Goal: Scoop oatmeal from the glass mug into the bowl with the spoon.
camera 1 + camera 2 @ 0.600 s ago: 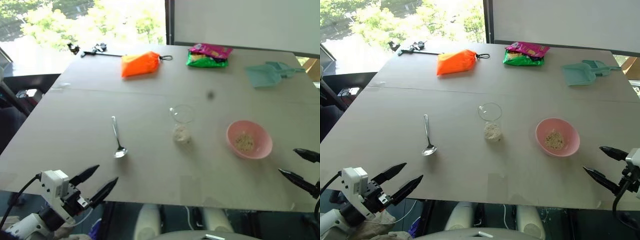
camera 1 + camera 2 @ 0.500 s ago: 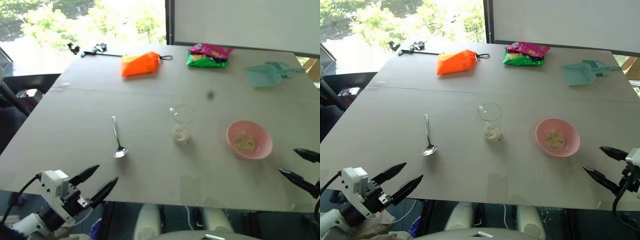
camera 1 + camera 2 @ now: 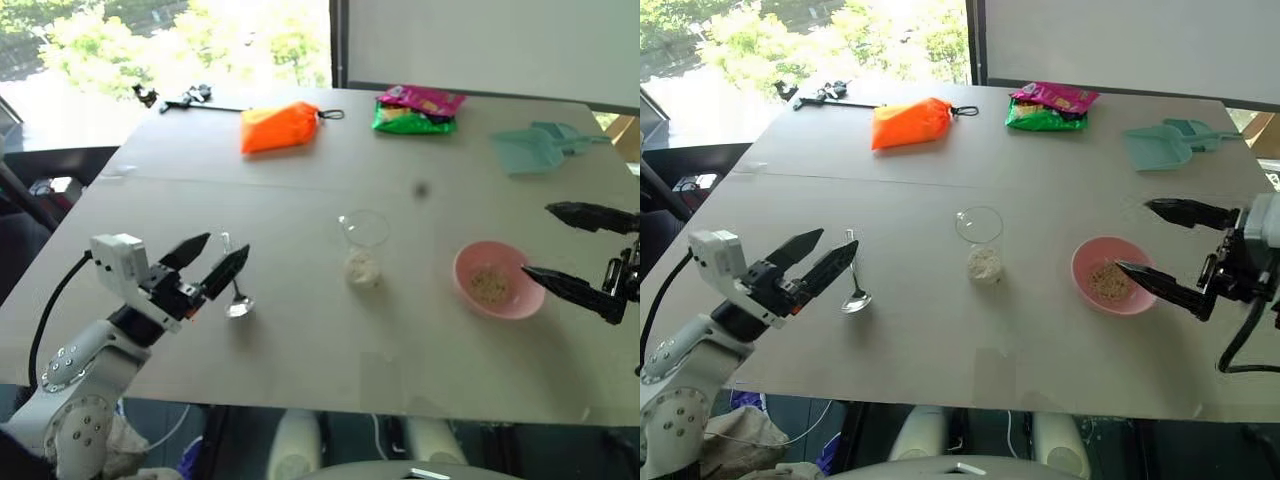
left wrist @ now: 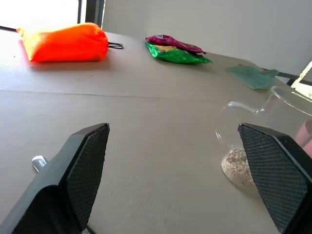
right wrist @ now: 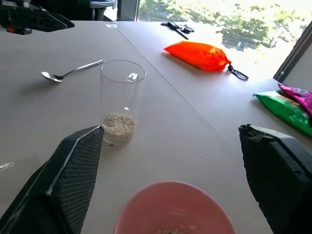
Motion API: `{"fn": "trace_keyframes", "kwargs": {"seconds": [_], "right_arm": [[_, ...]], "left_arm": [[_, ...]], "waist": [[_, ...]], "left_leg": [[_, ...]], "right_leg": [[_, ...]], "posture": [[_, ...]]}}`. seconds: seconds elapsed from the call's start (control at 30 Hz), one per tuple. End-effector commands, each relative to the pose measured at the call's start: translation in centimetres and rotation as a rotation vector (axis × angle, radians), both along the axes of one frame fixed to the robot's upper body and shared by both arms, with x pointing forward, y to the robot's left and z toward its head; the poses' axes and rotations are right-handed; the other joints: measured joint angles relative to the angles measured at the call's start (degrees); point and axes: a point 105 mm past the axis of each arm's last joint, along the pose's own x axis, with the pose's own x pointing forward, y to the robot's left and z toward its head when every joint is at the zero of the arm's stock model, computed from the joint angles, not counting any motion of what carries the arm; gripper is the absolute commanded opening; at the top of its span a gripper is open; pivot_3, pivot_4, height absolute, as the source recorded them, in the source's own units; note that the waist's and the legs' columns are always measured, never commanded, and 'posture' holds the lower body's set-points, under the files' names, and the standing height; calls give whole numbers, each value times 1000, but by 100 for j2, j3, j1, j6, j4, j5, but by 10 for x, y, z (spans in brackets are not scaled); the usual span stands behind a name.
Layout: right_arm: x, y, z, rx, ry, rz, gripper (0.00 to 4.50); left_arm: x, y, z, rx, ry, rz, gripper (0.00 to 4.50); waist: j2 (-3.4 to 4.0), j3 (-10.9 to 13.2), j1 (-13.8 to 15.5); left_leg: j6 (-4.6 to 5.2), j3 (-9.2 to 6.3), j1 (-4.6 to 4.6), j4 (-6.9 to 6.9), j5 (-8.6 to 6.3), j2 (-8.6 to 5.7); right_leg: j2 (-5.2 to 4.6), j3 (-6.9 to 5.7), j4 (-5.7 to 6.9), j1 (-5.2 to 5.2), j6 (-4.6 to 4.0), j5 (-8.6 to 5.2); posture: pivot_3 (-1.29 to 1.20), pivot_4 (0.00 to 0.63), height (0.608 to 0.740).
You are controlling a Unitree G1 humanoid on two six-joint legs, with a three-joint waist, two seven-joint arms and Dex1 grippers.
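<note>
The bench (image 3: 300, 330) carries everything; the mug (image 3: 364, 247) near its middle serves as landmark. Since the earlier frames both arms have risen from the near edge: the left tool (image 3: 213, 264), fingers apart and empty, now hangs over the bench left of the mug, and the right tool (image 3: 1160, 246), fingers also wide apart and empty, has come in right of the mug, over the bowl (image 3: 1088, 292). Nothing on the bench has moved.

By count: one orange pouch (image 3: 279, 128) beyond the mug, one teal dustpan (image 3: 530, 149) beyond and right, one green and one pink snack bag (image 3: 417, 110) beyond, one bowl just right, one mug, one spoon (image 3: 236, 285) left, and two heaps of oatmeal (image 3: 363, 268) (one in the mug's bottom, one in the bowl).

The spoon lies flat just beside the left tool's fingertips, seemingly below them; they are not touching it. The bowl's right rim sits under the right tool's lower finger.
</note>
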Motion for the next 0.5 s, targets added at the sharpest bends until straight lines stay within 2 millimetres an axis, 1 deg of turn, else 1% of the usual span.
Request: {"fn": "trace_keyframes", "kwargs": {"seconds": [0.03,0.1,0.2,0.27,0.33,0.43,0.5], "right_arm": [[0,-3,6,-27,-53,111,4500],[-5,0,4,-27,-84,189,4500],[-6,1,9,16,-146,210,4500],[-7,-1,13,78,-102,223,4500],[-7,-5,19,121,-100,237,4500],[-10,-8,12,101,-68,252,4500],[-11,-9,15,140,-64,267,4500]], "left_arm": [[10,8,6,20,-10,41,4417],[11,9,4,27,6,44,4417],[11,10,1,43,26,53,4417],[11,9,2,40,23,54,4417],[11,9,3,44,17,54,4417],[11,10,2,43,19,57,4417],[11,9,2,44,20,49,4417]], "waist": [[-4,2,7],[-5,3,16],[-5,4,14],[-5,4,13],[-5,4,13],[-5,4,18],[-5,4,20]], "left_leg": [[0,-2,-4,0,0,-2],[1,-4,-3,0,0,-3],[0,-3,-3,0,0,-3],[0,-3,-3,0,0,-3],[0,-3,-2,0,0,-2],[0,-3,0,1,0,-3],[0,-5,0,1,0,-3]], "right_leg": [[0,-1,-1,-1,0,0],[0,-3,-2,2,0,0],[-2,-1,-2,4,4,-3],[-2,-1,-1,4,5,-3],[-3,-2,0,4,5,-3],[-5,-2,1,6,5,-3],[-6,-5,1,6,5,-3]], "posture": [[0,150,740],[0,150,740],[0,150,740],[0,150,740],[0,150,740],[0,150,740],[0,150,740]]}}
